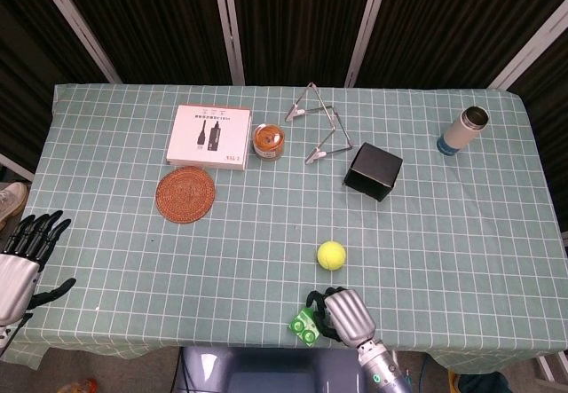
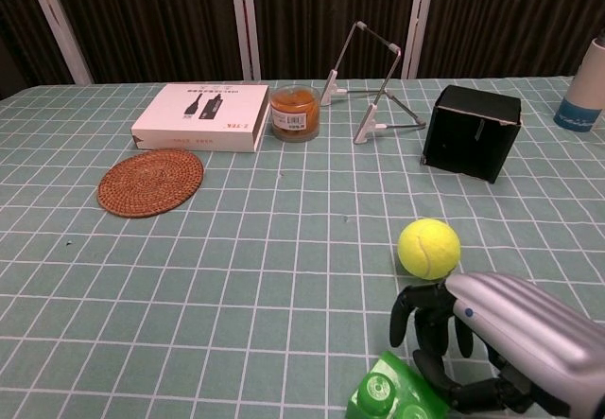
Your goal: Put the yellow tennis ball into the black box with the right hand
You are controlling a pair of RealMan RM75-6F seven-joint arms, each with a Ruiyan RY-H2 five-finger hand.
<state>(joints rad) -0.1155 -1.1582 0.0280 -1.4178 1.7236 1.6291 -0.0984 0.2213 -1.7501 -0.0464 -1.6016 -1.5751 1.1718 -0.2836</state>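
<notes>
Looking down from the head view, the yellow tennis ball (image 1: 331,254) lies alone on the checked bench (image 1: 461,224), well short of the black box (image 1: 374,170). The right hand (image 1: 342,315) hovers near the front edge just in front of the ball, fingers curled but holding nothing, beside a green pack (image 1: 306,326). The left hand (image 1: 22,255) sits at the far left edge, fingers spread and empty. Farther back lie a white carton (image 1: 209,136), a woven coaster (image 1: 186,193), a jar (image 1: 268,139), a wire stand (image 1: 319,131) and a flask (image 1: 462,129).

In the chest view, the right hand (image 2: 492,343) sits just short of the ball (image 2: 428,248), dark fingers (image 2: 421,320) bent down, apart from it. The green pack (image 2: 392,392) touches the hand's lower side. The box (image 2: 471,131) stands behind, bare cloth between it and the ball.
</notes>
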